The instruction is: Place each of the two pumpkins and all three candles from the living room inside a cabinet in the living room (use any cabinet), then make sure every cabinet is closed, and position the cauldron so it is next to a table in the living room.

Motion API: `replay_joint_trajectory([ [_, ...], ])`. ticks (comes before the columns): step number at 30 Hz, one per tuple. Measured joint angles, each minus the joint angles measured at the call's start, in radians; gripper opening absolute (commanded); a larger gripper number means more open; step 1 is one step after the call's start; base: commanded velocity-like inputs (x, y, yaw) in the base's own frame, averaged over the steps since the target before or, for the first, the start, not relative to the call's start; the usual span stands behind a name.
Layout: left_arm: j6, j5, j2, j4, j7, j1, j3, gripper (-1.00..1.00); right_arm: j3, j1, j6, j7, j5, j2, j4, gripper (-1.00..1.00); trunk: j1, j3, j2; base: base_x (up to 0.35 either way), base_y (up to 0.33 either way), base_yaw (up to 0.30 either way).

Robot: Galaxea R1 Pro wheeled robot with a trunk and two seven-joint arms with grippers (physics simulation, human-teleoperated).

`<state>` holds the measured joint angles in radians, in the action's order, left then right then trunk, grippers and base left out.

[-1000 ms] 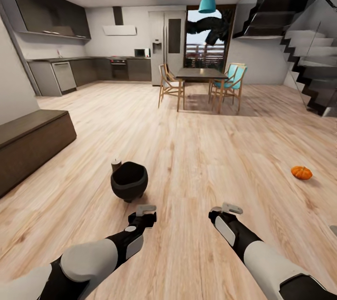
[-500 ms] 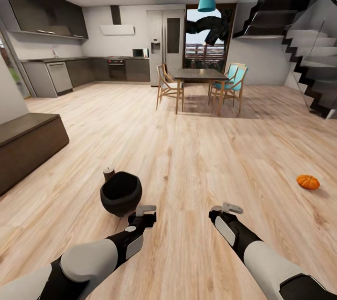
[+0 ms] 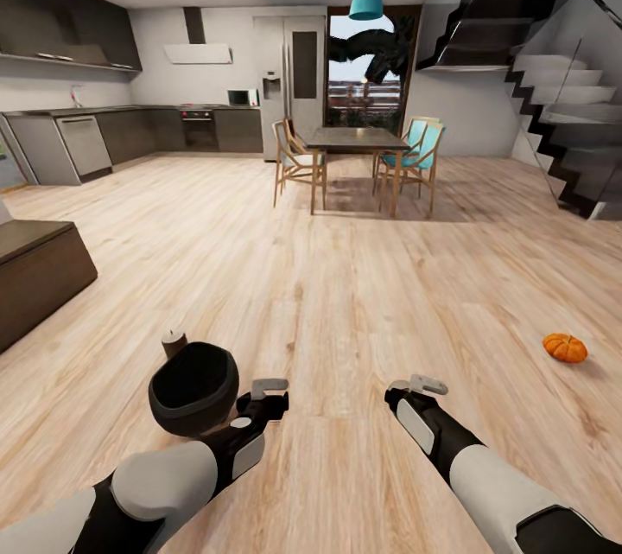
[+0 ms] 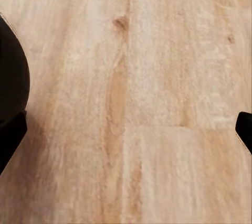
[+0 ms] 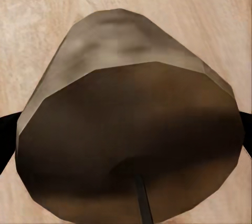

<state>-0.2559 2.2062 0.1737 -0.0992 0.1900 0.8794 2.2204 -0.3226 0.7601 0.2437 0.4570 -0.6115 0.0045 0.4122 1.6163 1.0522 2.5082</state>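
The glossy black cauldron (image 3: pixel 193 388) stands on the plank floor just left of my left gripper (image 3: pixel 268 390), and its dark edge (image 4: pixel 10 77) shows in the left wrist view. My left gripper (image 4: pixel 126 129) is open over bare floor. A stout grey-brown candle (image 3: pixel 174 342) stands behind the cauldron. Another candle (image 5: pixel 126 103) sits between the fingers of my right gripper (image 5: pixel 126 140), which is shut on it. In the head view the right gripper (image 3: pixel 416 385) hangs low over the floor. An orange pumpkin (image 3: pixel 565 347) lies on the floor at the right. The dark-brown cabinet (image 3: pixel 34 273) shows at the left edge.
A dining table (image 3: pixel 352 139) with wooden and teal chairs stands mid-room at the back. Kitchen counters (image 3: pixel 130 130) line the far left wall. A dark staircase (image 3: pixel 561 105) rises at the right. Open plank floor lies between me and the dining table.
The whole head view has shifted: cauldron and candle now sit lower and further left, against my left arm, and the cabinet has slid toward the left edge. Both arms hold the same pose.
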Motion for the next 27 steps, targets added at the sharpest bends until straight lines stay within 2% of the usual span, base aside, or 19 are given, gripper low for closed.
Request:
replay_joint_trajectory([
  [9, 0.0, 0.0, 0.0, 0.0, 0.0, 0.001, 0.0, 1.0, 0.001, 0.0, 0.0, -0.001, -0.001, -0.001, 0.0, -1.0, 0.0, 0.0, 0.0, 0.315, -0.088, -0.143],
  [27, -0.001, -0.002, 0.001, -0.001, 0.0, 0.001, 0.001, 1.0, 0.0, 0.0, 0.0, -0.001, 0.0, 0.0, 0.0, -1.0, 0.0, 0.0, 0.0, 0.306, -0.155, -0.006],
])
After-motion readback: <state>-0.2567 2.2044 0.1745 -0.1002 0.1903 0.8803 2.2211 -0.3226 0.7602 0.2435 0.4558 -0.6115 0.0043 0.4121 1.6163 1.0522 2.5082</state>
